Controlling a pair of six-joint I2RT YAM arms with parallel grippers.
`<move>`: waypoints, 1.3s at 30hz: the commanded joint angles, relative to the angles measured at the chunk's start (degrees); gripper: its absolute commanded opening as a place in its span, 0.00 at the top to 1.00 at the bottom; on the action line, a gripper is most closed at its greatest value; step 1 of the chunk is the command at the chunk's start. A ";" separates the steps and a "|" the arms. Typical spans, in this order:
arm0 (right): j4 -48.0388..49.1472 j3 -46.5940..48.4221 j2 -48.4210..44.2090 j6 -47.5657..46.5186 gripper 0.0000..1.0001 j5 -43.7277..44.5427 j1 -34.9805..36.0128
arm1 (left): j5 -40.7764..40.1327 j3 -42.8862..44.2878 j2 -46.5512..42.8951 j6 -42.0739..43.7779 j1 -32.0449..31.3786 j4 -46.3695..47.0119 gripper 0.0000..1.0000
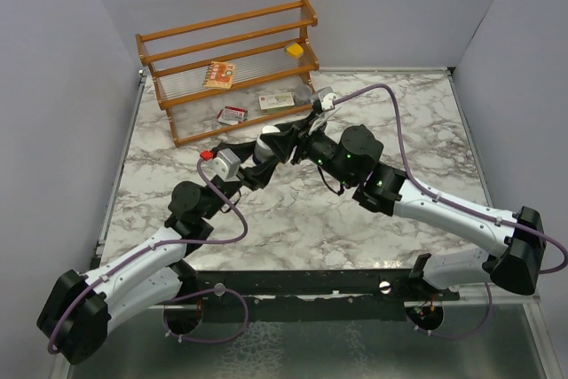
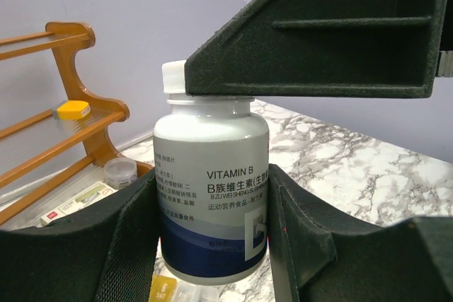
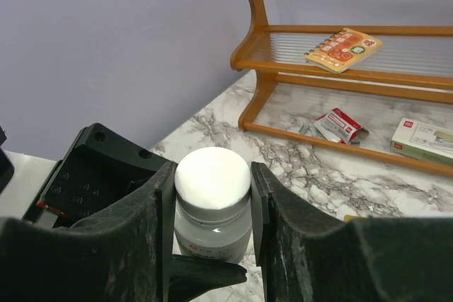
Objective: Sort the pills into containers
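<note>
We count one bottle (image 2: 211,175), held in the air in front of the wooden rack (image 2: 71,33), and two grippers. Left gripper (image 2: 212,259) jaws clamp the bottle's body; right gripper (image 3: 212,210) jaws pinch its white cap (image 3: 212,177).

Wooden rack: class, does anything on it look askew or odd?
The orange booklet on the middle shelf lies skewed, one corner overhanging the front rail. Below it, the red-and-white box seems open at one end.

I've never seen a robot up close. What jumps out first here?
Two arms meet above the marble table on a Vitamin B bottle: the jaws of the left arm clamp its body, while those of the right arm bracket its white cap. Behind stands a wooden rack with a yellow piece on a shelf.
</note>
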 commanded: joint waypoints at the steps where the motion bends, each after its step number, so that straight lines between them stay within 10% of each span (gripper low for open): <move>1: 0.51 -0.68 -2.64 -0.44 0.80 -5.25 0.35 | 4.08 0.55 -1.05 -0.43 -0.24 1.91 1.00; 39: -6.47 -5.38 -15.45 -6.93 0.82 -29.34 0.35 | 35.20 5.35 2.07 -17.03 -0.21 12.00 1.00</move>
